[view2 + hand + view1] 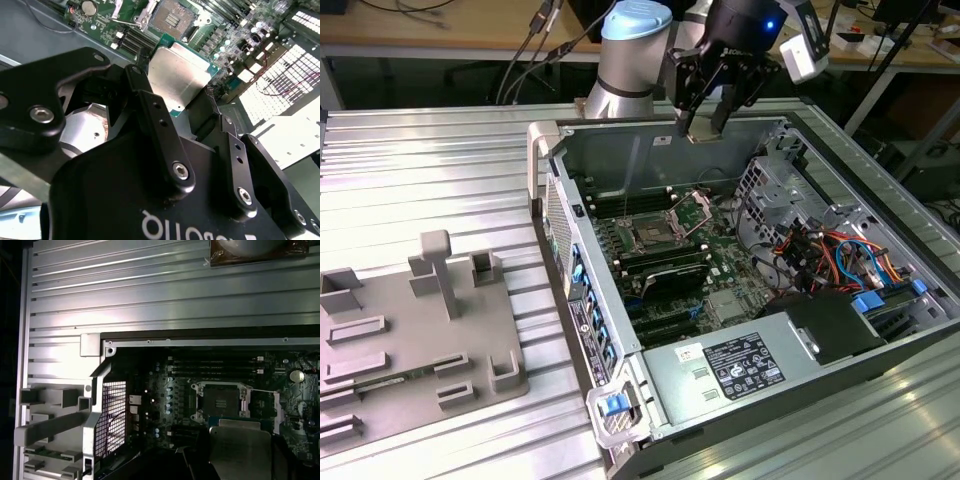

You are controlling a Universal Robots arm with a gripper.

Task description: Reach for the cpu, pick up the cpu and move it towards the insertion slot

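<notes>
On the exterior view's left, a grey tray [415, 335] lies on the ribbed metal table [430, 170], beside the open computer case [720, 290]. The insertion slot [655, 236] sits open on the motherboard. Above the case's far wall, the gripper [705, 128] hangs, jaws clamped on the cpu [180, 77].

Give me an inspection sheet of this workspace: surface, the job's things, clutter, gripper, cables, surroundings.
Surface: ribbed metal table.
Job's things: cpu held above the open computer case; insertion slot open on the motherboard, empty.
Clutter: grey plastic tray on the table, at the exterior view's left.
Gripper: gripper shut on the cpu.
Cables: red, blue and orange wires inside the case.
Surroundings: wooden benches behind.
</notes>
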